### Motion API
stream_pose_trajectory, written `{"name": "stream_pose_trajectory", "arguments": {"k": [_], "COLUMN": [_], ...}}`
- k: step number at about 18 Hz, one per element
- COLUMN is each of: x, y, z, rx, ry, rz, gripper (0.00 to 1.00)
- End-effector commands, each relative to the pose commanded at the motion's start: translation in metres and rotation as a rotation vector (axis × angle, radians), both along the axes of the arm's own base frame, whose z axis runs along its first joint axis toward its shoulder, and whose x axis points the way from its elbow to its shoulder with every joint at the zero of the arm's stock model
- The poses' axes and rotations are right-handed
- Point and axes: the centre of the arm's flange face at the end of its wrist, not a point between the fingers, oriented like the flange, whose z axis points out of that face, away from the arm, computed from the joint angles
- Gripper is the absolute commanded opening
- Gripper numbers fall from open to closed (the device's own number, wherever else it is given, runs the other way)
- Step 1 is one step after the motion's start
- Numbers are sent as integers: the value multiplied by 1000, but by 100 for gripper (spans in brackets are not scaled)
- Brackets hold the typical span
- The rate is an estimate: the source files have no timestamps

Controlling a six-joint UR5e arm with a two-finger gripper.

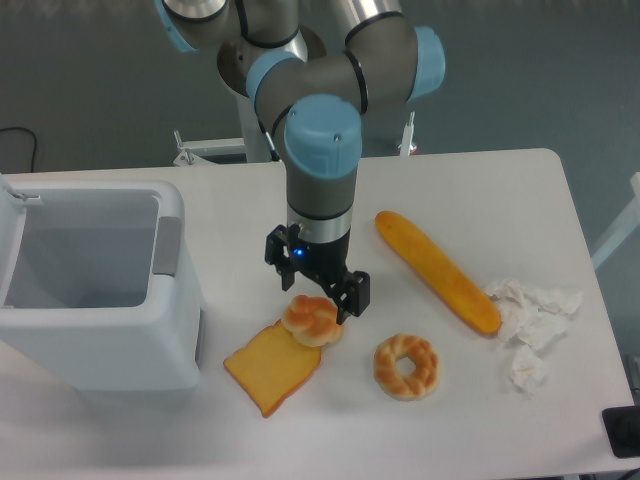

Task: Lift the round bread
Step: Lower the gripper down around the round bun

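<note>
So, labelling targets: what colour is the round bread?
Golden-brown with pale twisted ridges, the round bread shows best in the fixed camera view.

text: none legible | sign: small red-and-white sticker (268,108) on arm base, unreadable

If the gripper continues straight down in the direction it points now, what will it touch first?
Most likely the round bread: the open gripper hangs right over it, fingers on either side. Its height above the bun is hard to judge.

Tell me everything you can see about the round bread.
The round bread is a small golden-brown dome with pale twisted ridges and no hole. It sits on the white table, overlapping a corner of the toast slice. The open gripper is lowered around its upper part; contact is unclear.
</note>
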Motion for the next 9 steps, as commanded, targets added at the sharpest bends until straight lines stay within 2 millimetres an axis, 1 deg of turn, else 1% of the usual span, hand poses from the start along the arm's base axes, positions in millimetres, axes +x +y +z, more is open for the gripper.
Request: {"name": "stream_pose_trajectory", "arguments": {"k": [1, 4, 9], "x": [0, 2, -2], "y": [-1, -2, -1], "z": [-4, -25, -43], "rx": [-5, -35, -56], "ry": [-6, -32, -56], "rz": [2, 0, 11], "gripper": [100, 100, 100]}}
